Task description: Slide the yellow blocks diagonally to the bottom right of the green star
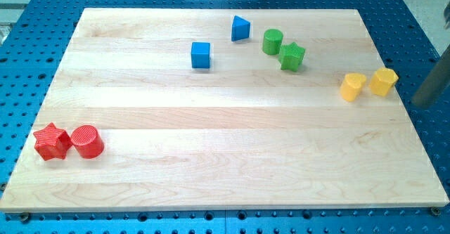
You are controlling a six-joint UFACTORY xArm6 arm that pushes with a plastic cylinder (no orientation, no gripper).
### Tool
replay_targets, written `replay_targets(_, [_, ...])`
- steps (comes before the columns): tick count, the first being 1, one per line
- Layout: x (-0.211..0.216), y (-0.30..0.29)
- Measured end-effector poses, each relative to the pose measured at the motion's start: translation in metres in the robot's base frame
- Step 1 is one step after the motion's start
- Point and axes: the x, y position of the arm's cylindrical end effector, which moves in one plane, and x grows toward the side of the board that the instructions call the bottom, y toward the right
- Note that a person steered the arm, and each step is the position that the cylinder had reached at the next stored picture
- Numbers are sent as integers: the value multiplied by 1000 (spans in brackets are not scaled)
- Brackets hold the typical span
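Note:
Two yellow blocks lie near the board's right edge: a yellow cylinder [352, 87] and, just to its right, a yellow hexagon-like block [384, 81]. The green star [292, 56] sits up and to their left, touching a green cylinder [273, 41]. The dark rod comes in blurred from the view's right edge. My tip [421, 103] is just off the board's right edge, right of and slightly below the yellow hexagon-like block, not touching it.
A blue cube [200, 55] and a blue triangle [240, 28] lie at top centre. A red star [51, 142] and a red cylinder [87, 141] sit at lower left. The wooden board [225, 185] rests on a blue perforated table [42, 23].

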Motion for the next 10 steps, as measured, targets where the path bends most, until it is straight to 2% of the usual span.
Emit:
replay_targets(2, [-24,-21])
replay_targets(4, [-24,-122])
replay_targets(5, [-39,-114])
replay_targets(6, [-73,-113])
replay_targets(7, [-54,-150])
replay_targets(8, [-52,-163])
replay_targets(9, [-52,-170])
replay_targets(10, [-50,-151])
